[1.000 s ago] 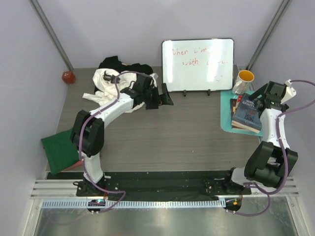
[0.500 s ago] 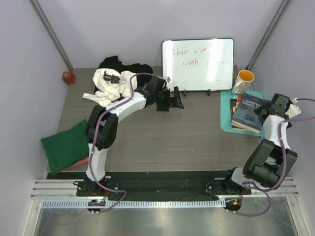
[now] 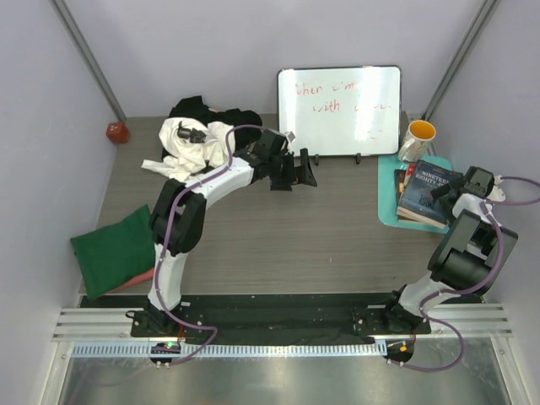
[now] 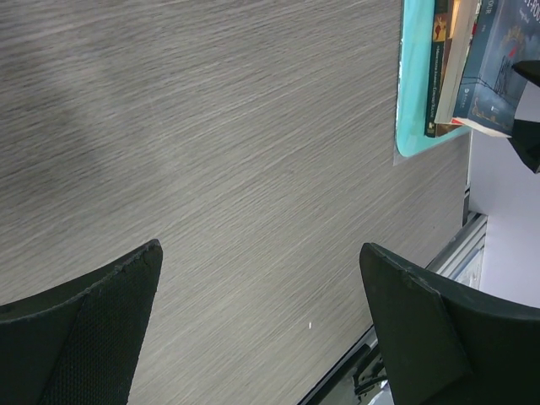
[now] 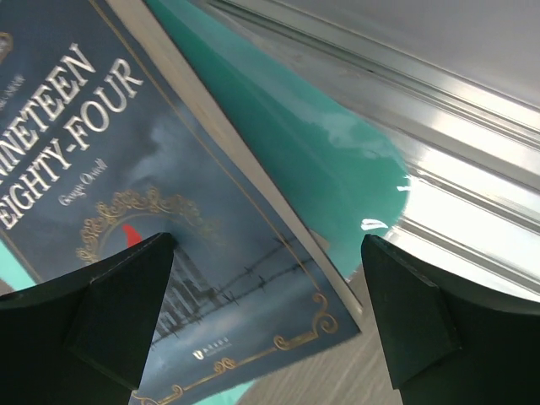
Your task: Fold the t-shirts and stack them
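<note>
We are holding our left gripper (image 3: 302, 169) released over the bare table in front of the whiteboard. Our right gripper (image 3: 445, 187), released too, is over the Nineteen Eighty-Four book.

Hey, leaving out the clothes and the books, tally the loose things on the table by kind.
Whiteboard: 1
Yellow mug: 1
Teal mat: 1
Red round object: 1
Total: 4
</note>
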Available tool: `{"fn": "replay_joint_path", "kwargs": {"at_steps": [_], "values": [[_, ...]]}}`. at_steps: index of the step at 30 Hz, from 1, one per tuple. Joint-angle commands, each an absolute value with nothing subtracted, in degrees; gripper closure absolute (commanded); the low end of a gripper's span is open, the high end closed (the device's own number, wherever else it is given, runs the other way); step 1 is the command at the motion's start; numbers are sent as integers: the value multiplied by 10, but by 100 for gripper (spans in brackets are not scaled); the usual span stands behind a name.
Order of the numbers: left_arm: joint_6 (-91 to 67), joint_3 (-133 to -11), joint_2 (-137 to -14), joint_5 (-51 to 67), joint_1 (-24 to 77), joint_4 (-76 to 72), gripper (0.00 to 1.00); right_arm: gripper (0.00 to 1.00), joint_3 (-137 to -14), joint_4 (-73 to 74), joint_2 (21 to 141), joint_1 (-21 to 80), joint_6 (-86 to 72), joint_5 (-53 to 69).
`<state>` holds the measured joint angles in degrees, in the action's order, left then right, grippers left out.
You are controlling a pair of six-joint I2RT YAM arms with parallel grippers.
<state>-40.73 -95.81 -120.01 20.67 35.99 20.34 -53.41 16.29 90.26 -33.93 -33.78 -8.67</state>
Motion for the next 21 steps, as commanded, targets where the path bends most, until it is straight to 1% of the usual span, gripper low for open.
{"fn": "replay_joint_path", "kwargs": {"at_steps": [1,12,14,19,21], "values": [[-410,-981,-1206,219,359,196,0,0,-510,98,925,-339,-335,-24],[-411,-1035,-1252,237,360,197,0,0,-507,77,1005,-339,-328,86],[-412,-1044,-1256,238,359,197,0,3,-506,79,1011,-339,-329,104],[-418,-1084,-1288,240,360,197,0,4,-504,98,1009,-336,-324,98],[-423,-1120,-1306,247,360,195,0,4,-504,108,1004,-333,-323,89]]}}
